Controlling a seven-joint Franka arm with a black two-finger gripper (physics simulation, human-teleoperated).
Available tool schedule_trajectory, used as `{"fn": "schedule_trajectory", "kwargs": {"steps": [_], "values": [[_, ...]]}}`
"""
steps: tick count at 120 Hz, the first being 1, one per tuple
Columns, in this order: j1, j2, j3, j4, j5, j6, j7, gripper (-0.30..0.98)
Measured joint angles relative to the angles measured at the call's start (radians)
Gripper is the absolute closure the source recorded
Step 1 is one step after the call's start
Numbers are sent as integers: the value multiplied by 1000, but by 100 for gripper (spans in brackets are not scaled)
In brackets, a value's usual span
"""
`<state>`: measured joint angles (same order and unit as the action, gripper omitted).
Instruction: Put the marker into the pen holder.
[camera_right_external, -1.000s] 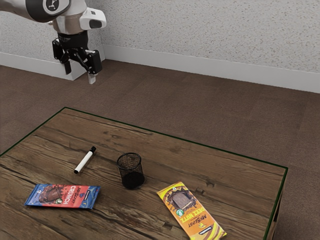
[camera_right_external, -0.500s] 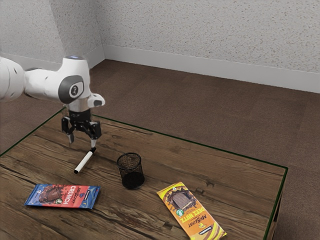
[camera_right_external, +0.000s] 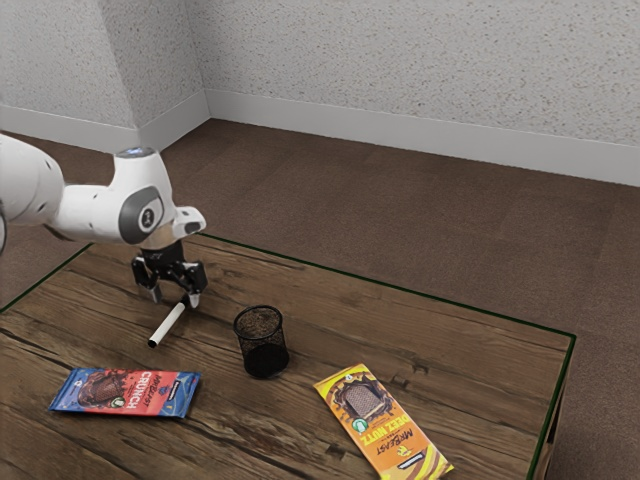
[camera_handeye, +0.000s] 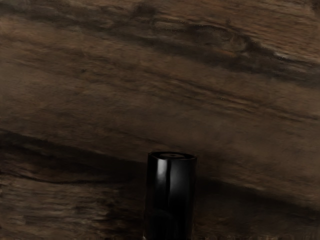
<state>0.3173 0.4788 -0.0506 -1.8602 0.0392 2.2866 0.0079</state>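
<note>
- So the black two-finger claw (camera_right_external: 175, 301) is hanging low over the cap end of the white marker with the black cap (camera_right_external: 168, 325); its fingers are standing well apart and aren't gripping anything, as far as I'm seeing.
- The marker is lying flat on the brown wooden counter (camera_right_external: 240, 430), near the black wire-mesh pen holder (camera_right_external: 266, 357), which is standing upright and apart from it.
- The step in hand, I'm guessing, is lining up the grasp. In the wrist view the glossy black cap (camera_handeye: 170, 195) is sitting just under the hand, so the claw is probably aiming at the very end.
- I'd be nudging toward the barrel a touch, since pinching only the cap's tip is risking a slip or a swinging marker.
- I'd be keeping both fingers straddling it evenly, going low without pressing the wood, then closing gently so it isn't rolling away.
</note>
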Motion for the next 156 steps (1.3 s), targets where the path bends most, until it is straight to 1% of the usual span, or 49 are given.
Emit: {"fn": "schedule_trajectory", "kwargs": {"steps": [16, 32, 46, 59, 80, 92, 96, 100, 106, 108, 116, 120, 125, 131, 138, 145, 156], "values": [[3, -1, 1, -19, -21, 15, 15, 22], [3, 2, 2, -14, -27, 21, 29, 49], [3, 5, 2, -12, -27, 24, 39, 64], [2, 7, 2, -11, -22, 27, 43, 71], [1, 7, 2, -4, -9, 26, 37, 77], [-5, -58, -6, 27, -3, 2, 33, 78], [-21, -92, -10, 32, -8, -4, 34, 78], [-41, -129, -12, 37, -37, -8, 44, 79], [-63, -170, -14, 43, -109, 1, 74, 79], [-71, -177, -15, 43, -143, 9, 89, 79], [-86, -192, -14, 42, -315, 42, 172, 79], [-102, -206, -12, 39, -375, 59, 215, 79], [-131, -216, -10, 33, -431, 82, 266, 79], [-177, -226, -9, 18, -476, 117, 324, 79], [-233, -244, -9, -16, -512, 168, 390, 79], [-273, -298, -7, -97, -537, 227, 451, 79], [-300, -395, -3, -236, -562, 326, 541, 79]]}}
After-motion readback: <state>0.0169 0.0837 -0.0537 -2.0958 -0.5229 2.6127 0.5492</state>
